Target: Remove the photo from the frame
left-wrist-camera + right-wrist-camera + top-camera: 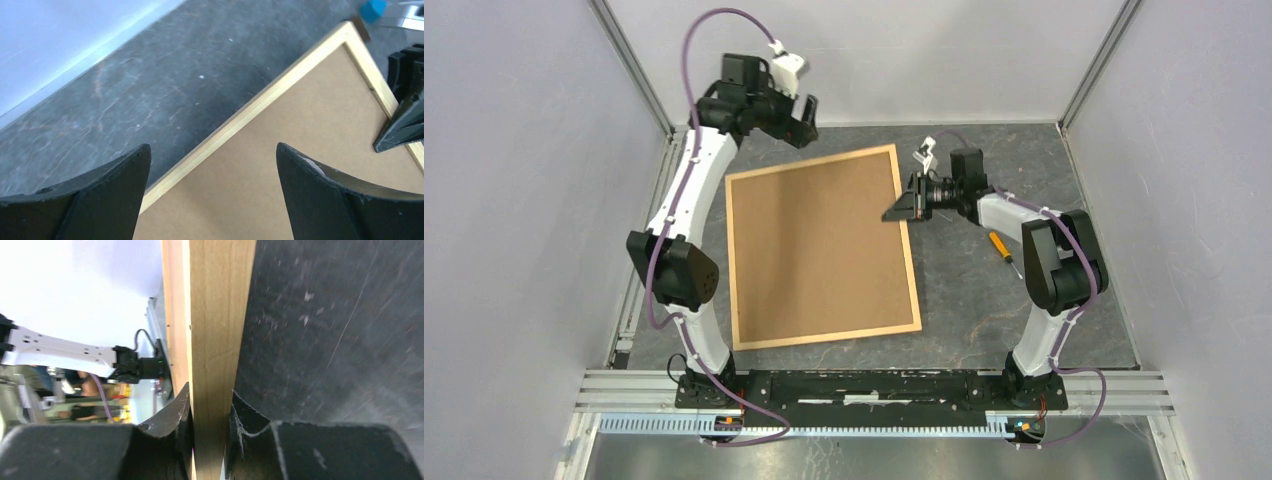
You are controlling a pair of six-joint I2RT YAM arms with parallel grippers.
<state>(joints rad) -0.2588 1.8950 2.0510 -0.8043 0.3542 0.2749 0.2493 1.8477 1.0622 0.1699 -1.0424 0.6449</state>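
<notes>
You have a dark grey, marbled tabletop point(984, 320) with pale veins and fine scratches. On its right side lies 1 screwdriver point(1001, 245) with an orange handle, flat, its dark shaft pointing toward the near right. Pale walls point(514, 200) close in the left, far and right sides, meeting at 2 metal corner posts point(629, 65). Aluminium rails point(1146, 390) run along the near edge. In the left wrist view a small blue thing point(373, 9) shows at the top edge, too blurred to name.
</notes>
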